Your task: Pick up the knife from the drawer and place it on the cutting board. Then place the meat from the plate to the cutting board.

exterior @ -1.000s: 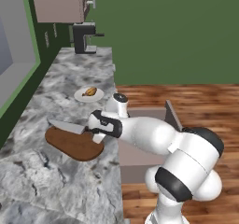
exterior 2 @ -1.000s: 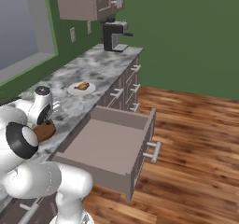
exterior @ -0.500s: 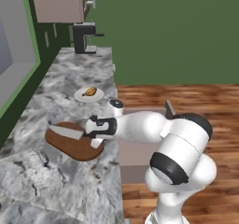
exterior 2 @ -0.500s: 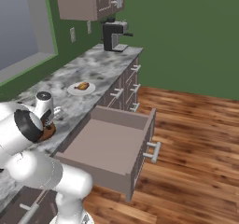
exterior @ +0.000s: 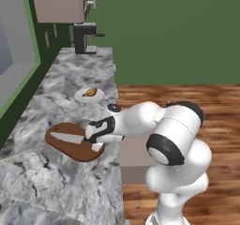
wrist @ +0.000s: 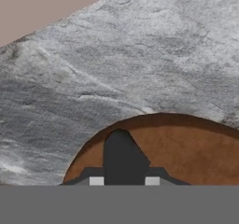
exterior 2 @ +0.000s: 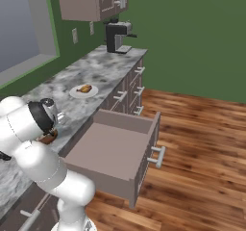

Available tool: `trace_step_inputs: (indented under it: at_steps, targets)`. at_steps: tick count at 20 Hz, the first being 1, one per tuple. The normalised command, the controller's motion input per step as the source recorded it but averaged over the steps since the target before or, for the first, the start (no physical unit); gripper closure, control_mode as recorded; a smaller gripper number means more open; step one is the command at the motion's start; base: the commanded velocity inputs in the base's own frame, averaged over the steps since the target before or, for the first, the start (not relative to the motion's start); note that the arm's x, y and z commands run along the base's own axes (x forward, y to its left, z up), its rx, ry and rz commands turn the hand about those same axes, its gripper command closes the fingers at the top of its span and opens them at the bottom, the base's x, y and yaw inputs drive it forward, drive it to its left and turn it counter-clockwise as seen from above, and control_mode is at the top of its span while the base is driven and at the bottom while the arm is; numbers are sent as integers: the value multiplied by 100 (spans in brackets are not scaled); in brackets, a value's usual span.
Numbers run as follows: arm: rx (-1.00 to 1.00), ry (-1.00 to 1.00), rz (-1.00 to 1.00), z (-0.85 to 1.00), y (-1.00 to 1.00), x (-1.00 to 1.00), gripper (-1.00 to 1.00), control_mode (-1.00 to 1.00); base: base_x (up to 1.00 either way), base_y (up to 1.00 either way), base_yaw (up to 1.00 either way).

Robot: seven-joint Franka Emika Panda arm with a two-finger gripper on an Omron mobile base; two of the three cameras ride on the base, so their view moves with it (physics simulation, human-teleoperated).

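Fingertips [wrist: 96,181] pinched on the knife [exterior: 70,138] handle, black end poking up between them. Gripper [exterior: 95,143] low over the cutting board [exterior: 75,149], blade lying flat on the board. Meat [exterior: 91,92] sits on the plate [exterior: 80,97], further up the marble counter [exterior: 65,186]. Drawer [exterior 2: 113,150] pulled out.

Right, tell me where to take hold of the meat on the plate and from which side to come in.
Grip the meat across its narrow middle, coming straight down from above. It is a small elongated golden-brown lump lying flat in the shallow white plate on the counter, so a sideways approach would probably hit the rim. Set the jaws across its short width.
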Motion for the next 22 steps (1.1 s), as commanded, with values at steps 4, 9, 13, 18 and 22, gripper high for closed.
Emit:
trace_step_inputs:
  at_steps: [4, 9, 13, 18, 22]
  targets:
    - [-6, 11, -9, 0, 35, 32, 100, -100, 0, 0, 0]
    - [-1, 4, -4, 0, 17, 9, 100, -100, 0, 0, 0]
    - [0, 0, 0, 0, 0, 0, 100, -100, 0, 0, 0]
    - [-6, -20, -4, 39, 52, -25, 100, -100, 0, 0, 0]
    - [-3, -1, -4, 3, 23, -1, 100, -100, 0, 0, 0]
